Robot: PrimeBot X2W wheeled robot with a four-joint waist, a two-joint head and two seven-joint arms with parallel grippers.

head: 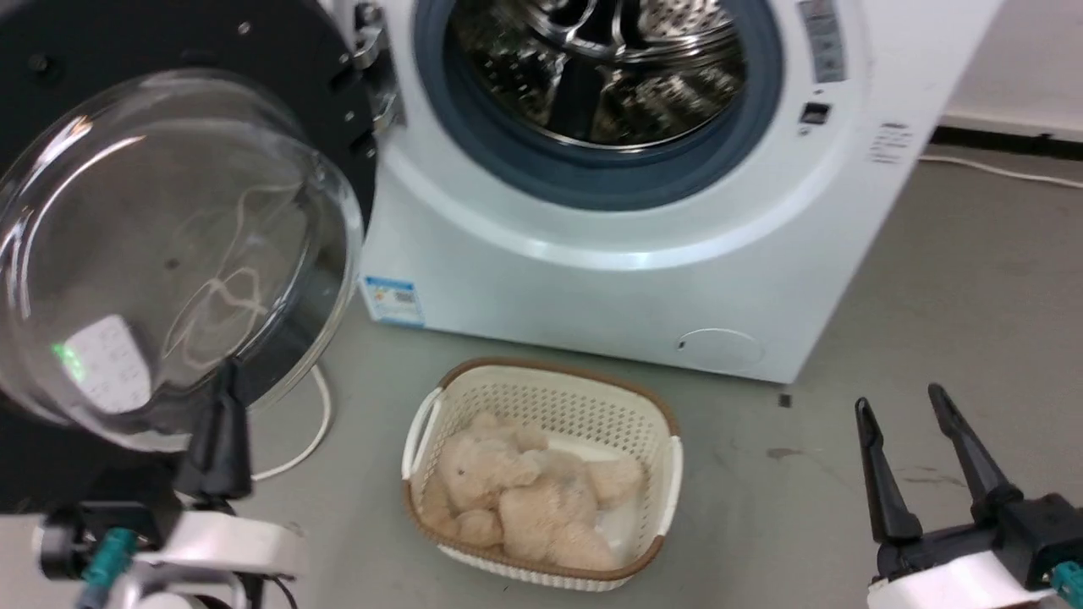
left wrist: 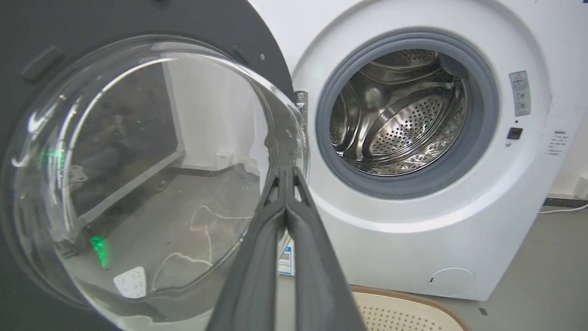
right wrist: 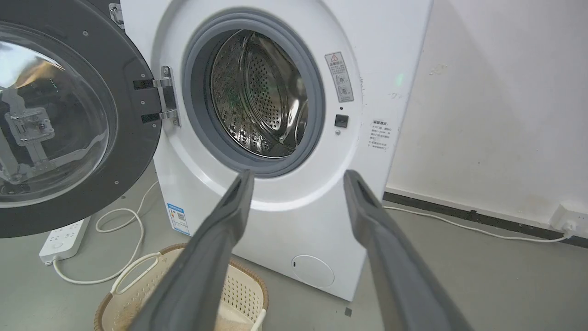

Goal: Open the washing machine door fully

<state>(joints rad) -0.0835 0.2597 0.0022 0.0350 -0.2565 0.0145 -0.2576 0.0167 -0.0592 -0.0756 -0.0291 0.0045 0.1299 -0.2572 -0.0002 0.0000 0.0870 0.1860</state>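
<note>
1. The door (head: 169, 245) stands swung wide, left of the washing machine (head: 609, 271), with the drum exposed; I judge little swing remains.
2. My left fingers (left wrist: 264, 248) are pressed together, empty, beside its glass; my right fingers (head: 880, 474) are spread, empty.

The washing machine door (right wrist: 69, 115) has glossy clear glass; the drum (right wrist: 257, 96) is shiny steel.

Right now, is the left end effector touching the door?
Cannot tell. In the left wrist view the shut left end effector overlaps the door at its glass rim; neither a gap nor contact shows plainly.
</note>
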